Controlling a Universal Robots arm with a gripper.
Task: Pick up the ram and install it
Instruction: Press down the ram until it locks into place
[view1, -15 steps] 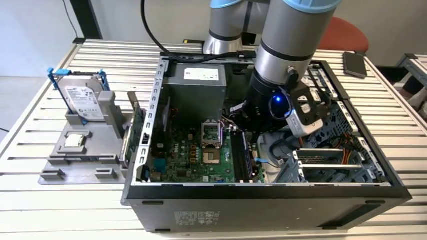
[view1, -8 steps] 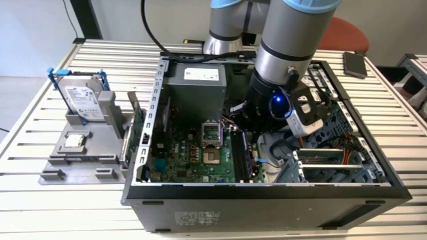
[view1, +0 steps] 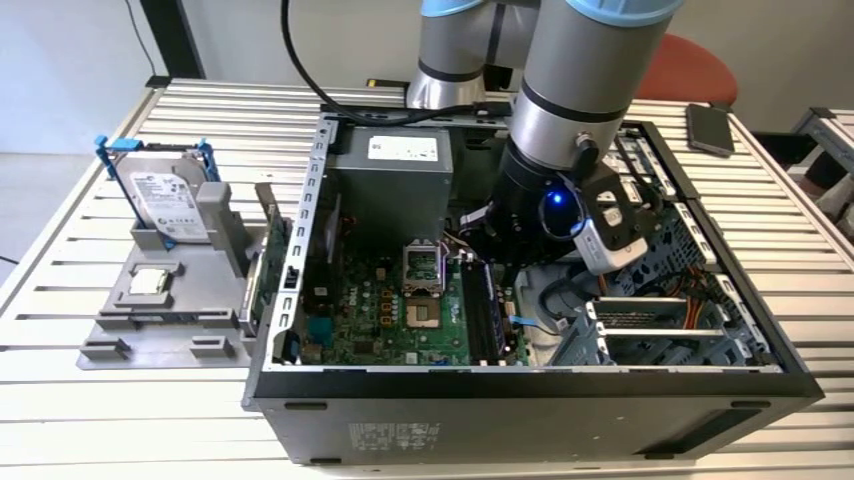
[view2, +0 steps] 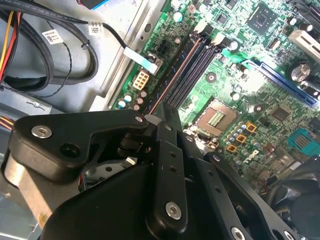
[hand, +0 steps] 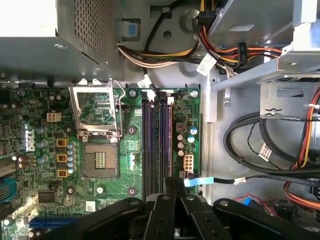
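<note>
The slatted tabletop (view1: 80, 400) carries an open computer case (view1: 534, 400), lying on its side, and a grey holder (view1: 160, 300) just beside it towards the exterior view's left, with a hard drive (view1: 167, 205) standing in it. The arm (view1: 581, 90) reaches down into the case over the green board (hand: 130, 130). An open, empty processor socket (hand: 100, 160) sits near the memory slots (hand: 149, 145). In both wrist views the claw (hand: 175, 192) is pressed together on the end of the ram (hand: 164, 145), a thin dark stick lying along the slots, lined up with them. Whether it is fully seated cannot be told.
</note>
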